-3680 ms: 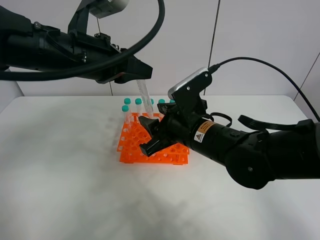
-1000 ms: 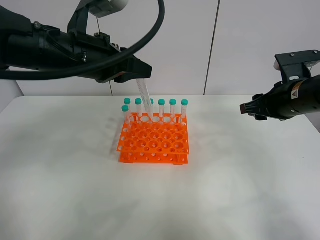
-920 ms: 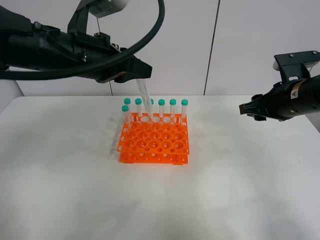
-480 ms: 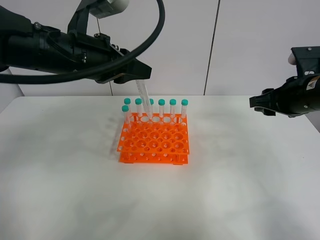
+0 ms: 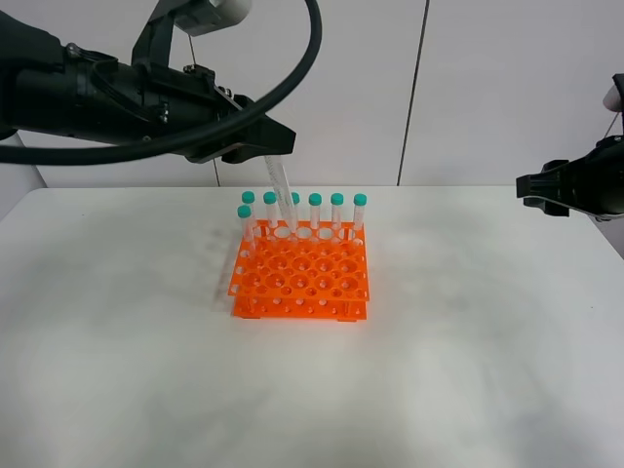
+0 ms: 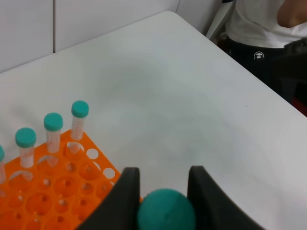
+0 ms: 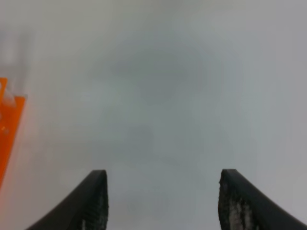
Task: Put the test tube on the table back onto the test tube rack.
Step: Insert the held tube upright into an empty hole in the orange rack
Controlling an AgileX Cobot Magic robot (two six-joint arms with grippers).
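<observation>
The left pincer (image 5: pixel 265 142) is seen clamped on the test tube (image 5: pixel 283 195). In the left wrist view the teal cap (image 6: pixel 166 215) is pinched between the two dark fingers (image 6: pixel 125 191), so the tube is gripped at its capped end.

The tube is off the desk (image 5: pixel 146 370) and hangs directly below this pincer. Its long axis is close to upright but leans a little. The cap is uppermost in the grip, and the tapered tip is carried slightly toward the side of the right pincer. The tip points down at the back row of the test tube rack (image 5: pixel 302 278), among the other capped tubes (image 5: pixel 336 207) standing there.

Whether the tip has already entered a hole or is only poised at its rim cannot be told for certain, since the clear plastic is lost against the orange.

The coming move is judged to turn on one relation. The free hole lies straight beneath the pincer, while the tube is tilted off that line. The axis would therefore need to be brought upright before the tube is lowered, or the tip may catch on the grid or nudge a neighbouring tube.

The right pincer (image 5: pixel 534 185) is well off to the far side of the rack. Its fingers are apart and nothing is held between them. The left arm is plainly the nearer one.
</observation>
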